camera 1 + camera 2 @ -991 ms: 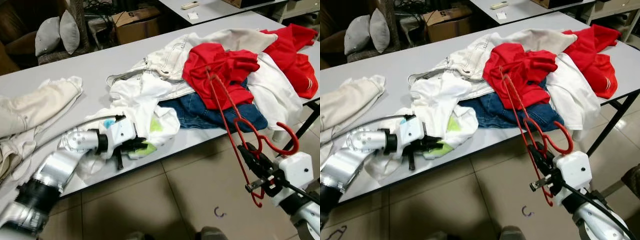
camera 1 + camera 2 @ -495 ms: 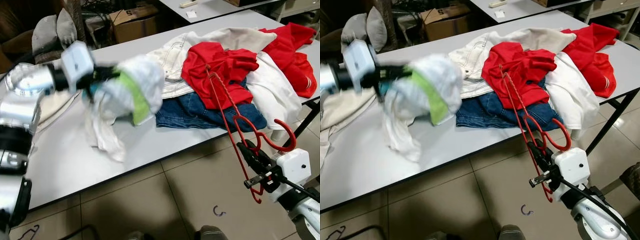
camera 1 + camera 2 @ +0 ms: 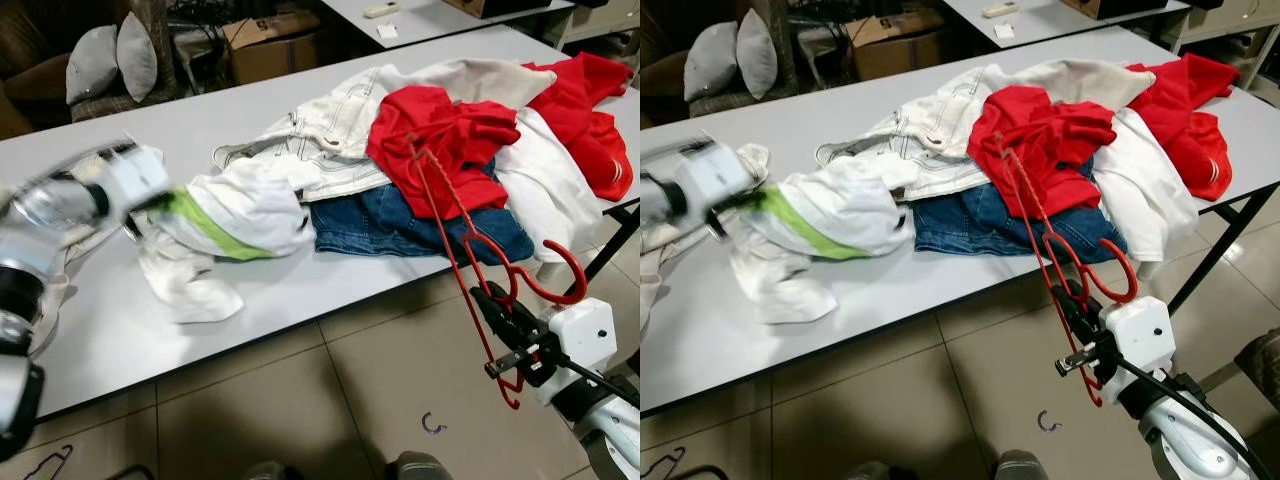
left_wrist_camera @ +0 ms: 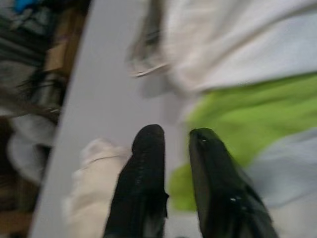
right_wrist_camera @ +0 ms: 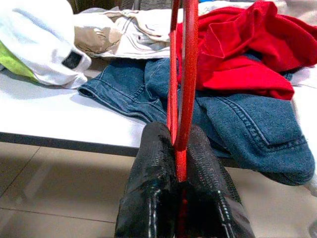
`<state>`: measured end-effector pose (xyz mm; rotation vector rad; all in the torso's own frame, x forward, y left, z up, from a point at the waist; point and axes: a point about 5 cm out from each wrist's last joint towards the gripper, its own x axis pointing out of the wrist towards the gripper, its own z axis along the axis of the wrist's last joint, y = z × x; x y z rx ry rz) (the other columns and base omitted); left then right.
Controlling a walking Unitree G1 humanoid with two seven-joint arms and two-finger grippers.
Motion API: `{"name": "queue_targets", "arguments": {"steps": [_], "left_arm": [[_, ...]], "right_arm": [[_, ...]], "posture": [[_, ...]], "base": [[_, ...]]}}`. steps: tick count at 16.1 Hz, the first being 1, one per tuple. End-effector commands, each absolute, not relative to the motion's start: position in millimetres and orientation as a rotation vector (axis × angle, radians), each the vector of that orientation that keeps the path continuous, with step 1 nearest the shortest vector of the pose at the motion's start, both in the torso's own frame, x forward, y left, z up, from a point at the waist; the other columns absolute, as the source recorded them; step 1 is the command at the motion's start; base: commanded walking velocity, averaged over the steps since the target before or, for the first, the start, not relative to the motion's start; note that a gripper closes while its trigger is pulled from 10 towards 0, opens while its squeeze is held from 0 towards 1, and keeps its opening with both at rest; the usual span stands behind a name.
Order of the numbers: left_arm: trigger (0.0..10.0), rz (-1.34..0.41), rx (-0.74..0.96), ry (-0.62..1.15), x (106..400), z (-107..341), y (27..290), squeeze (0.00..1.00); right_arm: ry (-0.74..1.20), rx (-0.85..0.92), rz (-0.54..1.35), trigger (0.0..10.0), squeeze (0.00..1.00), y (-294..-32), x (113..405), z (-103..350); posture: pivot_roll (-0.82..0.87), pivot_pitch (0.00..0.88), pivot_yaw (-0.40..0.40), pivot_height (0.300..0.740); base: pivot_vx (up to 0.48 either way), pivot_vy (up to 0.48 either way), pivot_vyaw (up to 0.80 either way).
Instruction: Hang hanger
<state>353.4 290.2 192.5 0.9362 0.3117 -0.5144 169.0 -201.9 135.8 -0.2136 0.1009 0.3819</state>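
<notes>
Broadly, the grey table runs across the upper half of the frame from lower left to upper right, and a heap of clothes covers its right part: a red garment on top, blue jeans under it at the near edge, a cream garment behind.

The white shirt with a green stripe now lies flopped on the table at left centre; 0.5 s ago it hung bunched in the air from the left gripper, and 1 second ago it lay nearer the table's front edge. That gripper, blurred at the far left, is pulling away low over the table, its 2 fingers slightly apart with nothing between them. So the shirt looks to be shaken out and spread, ready to take a hanger.

The red hanger has barely moved: it slants from the red garment down to the lower right, where the right gripper clamps its thin wire tight. Threading it into the shirt is probably next; nothing is hung yet.
</notes>
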Motion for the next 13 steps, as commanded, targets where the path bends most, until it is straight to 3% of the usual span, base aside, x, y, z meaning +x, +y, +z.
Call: {"name": "queue_targets", "arguments": {"steps": [1, 2, 3, 4, 5, 7, 8, 9, 11, 12, 13], "left_arm": [[10.0, -0.475, 0.907, 0.298, 356.1, 195.2, 290.8, 1.00], [10.0, -0.472, 0.764, 0.219, 361.4, 199.3, 279.0, 1.00], [10.0, -0.501, 0.581, 0.147, 366.8, 201.0, 260.5, 0.59], [10.0, -0.540, 0.449, 0.112, 368.9, 201.2, 244.9, 0.08], [10.0, -0.654, 0.318, 0.089, 365.4, 199.9, 220.8, 0.00], [10.0, -0.821, 0.188, 0.068, 350.3, 195.9, 186.4, 0.00], [10.0, -0.926, 0.200, 0.078, 334.7, 189.4, 170.1, 0.31], [10.0, -0.998, 0.225, 0.086, 322.1, 184.9, 163.1, 1.00], [10.0, -1.157, 0.306, 0.241, 289.3, 166.3, 164.7, 1.00], [10.0, -1.158, 0.306, 0.268, 287.2, 164.6, 166.7, 1.00], [10.0, -1.163, 0.377, 0.372, 279.2, 155.9, 175.9, 0.63]], "right_arm": [[0.100, -0.218, 0.392, 10.0, 0.00, -200.7, 169.2, 136.5], [0.101, -0.218, 0.390, 10.0, 0.00, -201.3, 168.9, 136.6], [0.102, -0.219, 0.388, 10.0, 0.00, -201.9, 168.6, 136.7], [0.102, -0.219, 0.387, 10.0, 0.00, -202.3, 168.3, 136.7], [0.103, -0.220, 0.386, 10.0, 0.00, -202.6, 167.9, 136.6], [0.104, -0.220, 0.384, 10.0, 0.00, -202.5, 167.5, 136.7], [0.104, -0.220, 0.384, 10.0, 0.00, -202.3, 167.1, 136.8], [0.104, -0.221, 0.385, 10.0, 0.00, -202.1, 166.8, 136.9], [0.108, -0.218, 0.396, 10.0, 0.00, -201.4, 166.4, 136.8], [0.108, -0.218, 0.398, 10.0, 0.00, -201.2, 166.4, 136.7], [0.109, -0.218, 0.404, 10.0, 0.00, -200.7, 166.7, 136.6]], "posture": [[-0.22, 0.000, 0.105, 0.740], [-0.23, 0.000, 0.107, 0.740], [-0.23, 0.000, 0.106, 0.740], [-0.23, 0.000, 0.108, 0.740], [-0.23, 0.000, 0.110, 0.740], [-0.23, 0.000, 0.112, 0.740], [-0.23, 0.000, 0.113, 0.740], [-0.24, 0.000, 0.114, 0.740], [-0.23, 0.000, 0.104, 0.740], [-0.23, 0.000, 0.104, 0.740], [-0.22, 0.000, 0.099, 0.740]], "base": [[0.000, 0.000, 0.00], [0.000, 0.000, 0.00], [0.000, 0.000, 0.00], [0.000, 0.000, 0.00], [0.000, 0.000, 0.00], [0.000, 0.000, 0.00], [0.000, 0.000, 0.00], [0.000, 0.000, 0.00], [0.000, 0.000, 0.00], [0.000, 0.000, 0.00], [0.000, 0.000, 0.00]]}}
